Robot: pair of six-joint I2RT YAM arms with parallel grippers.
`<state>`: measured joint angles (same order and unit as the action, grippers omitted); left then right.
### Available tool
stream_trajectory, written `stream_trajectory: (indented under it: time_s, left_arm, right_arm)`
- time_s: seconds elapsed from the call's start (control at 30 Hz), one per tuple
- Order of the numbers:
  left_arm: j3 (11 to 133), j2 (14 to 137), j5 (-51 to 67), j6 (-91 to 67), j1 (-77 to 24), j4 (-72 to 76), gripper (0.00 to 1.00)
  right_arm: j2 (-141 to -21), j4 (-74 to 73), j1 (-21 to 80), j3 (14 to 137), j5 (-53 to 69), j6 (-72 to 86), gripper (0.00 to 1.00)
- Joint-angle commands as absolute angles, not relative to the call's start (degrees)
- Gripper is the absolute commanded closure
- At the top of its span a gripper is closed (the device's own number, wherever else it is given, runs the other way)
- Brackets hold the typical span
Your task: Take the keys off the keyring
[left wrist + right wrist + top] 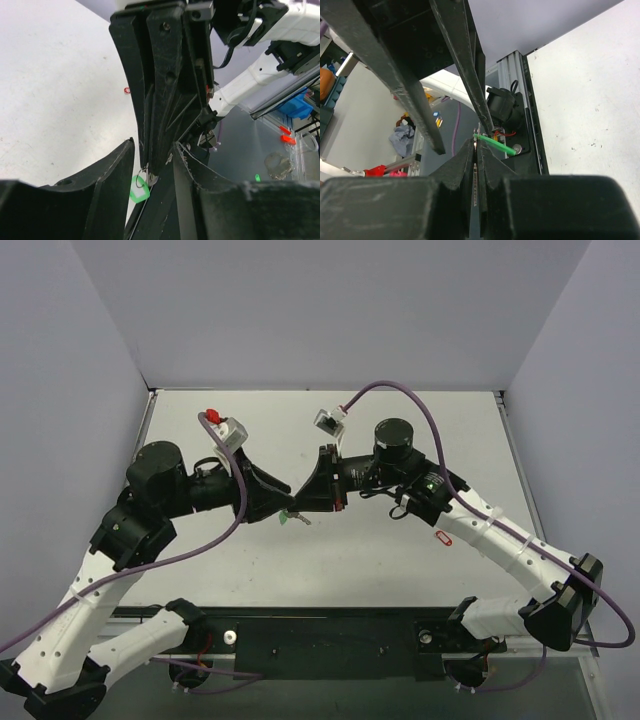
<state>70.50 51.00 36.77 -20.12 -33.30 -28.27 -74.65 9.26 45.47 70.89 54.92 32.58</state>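
My two grippers meet tip to tip above the middle of the table. My right gripper point(301, 502) is shut on the thin silver key point(479, 172), which stands edge-on between its fingers. The green fob of the keyring point(287, 519) hangs just below its tip; it also shows in the left wrist view point(140, 188) and edge-on in the right wrist view point(496, 144). A thin wire ring joins fob and key. My left gripper point(289, 497) is open, its fingers point(105, 185) straddling the right gripper's tip, gripping nothing.
A red oval outline piece point(444, 538) lies on the white table point(400, 570) under the right forearm. Purple cables point(215, 540) loop over both arms. A black rail point(330, 640) runs along the near edge. White walls enclose three sides.
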Motion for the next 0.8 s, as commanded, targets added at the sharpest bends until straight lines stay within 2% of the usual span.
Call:
stream_trajectory:
  time_s: [0.0, 0.1, 0.3, 0.5, 0.77]
  left_arm:
    - [70.3, 49.1, 34.1, -22.7, -33.7, -21.1, 0.52]
    - [70.2, 48.3, 31.0, -22.8, -33.7, -21.1, 0.46]
    - [67.2, 43.9, 24.3, -25.8, -33.6, -18.0, 0.43]
    - [56.5, 35.4, 16.0, -36.4, -33.7, -6.3, 0.44]
    - [49.7, 31.4, 17.7, -41.1, -33.7, 2.6, 0.48]
  right_arm:
    - [-74.8, 12.4, 46.0, 72.8, 54.1, 31.0, 1.0]
    - [-74.6, 12.1, 46.0, 72.8, 54.1, 30.8, 1.0]
    - [-73.7, 12.7, 46.0, 72.4, 54.1, 30.8, 1.0]
    - [-72.2, 17.3, 45.9, 70.8, 53.4, 33.0, 1.0]
    - [-71.8, 27.2, 45.6, 68.5, 53.5, 39.0, 1.0]
